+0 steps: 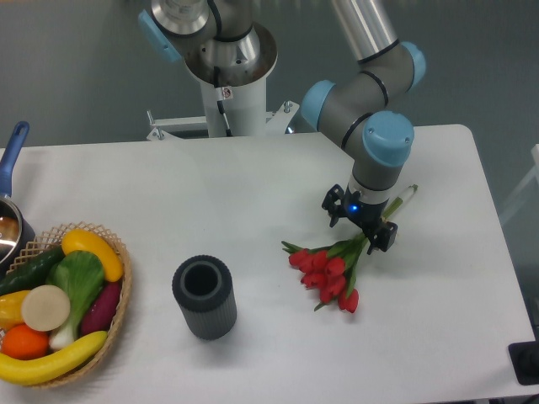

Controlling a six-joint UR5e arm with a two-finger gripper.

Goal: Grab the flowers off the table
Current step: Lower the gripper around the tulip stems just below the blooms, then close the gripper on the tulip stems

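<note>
The flowers (325, 273), a bunch of red tulip buds with green leaves and thin stems, lie on the white table (210, 189) right of centre. The stems run up and to the right, and their end (405, 197) pokes out past the arm. My gripper (356, 233) points down over the stems just above the leaves. Its jaws are open, with one finger (332, 214) on the left of the stems and the other (381, 239) on the right. Nothing is gripped. The stems' middle is hidden under the gripper.
A dark grey ribbed cylinder (204, 296) stands open-topped left of the flowers. A wicker basket (118, 305) of fruit and vegetables sits at the front left. A pot with a blue handle (10, 154) is at the left edge. The arm's base (227, 80) is behind the table.
</note>
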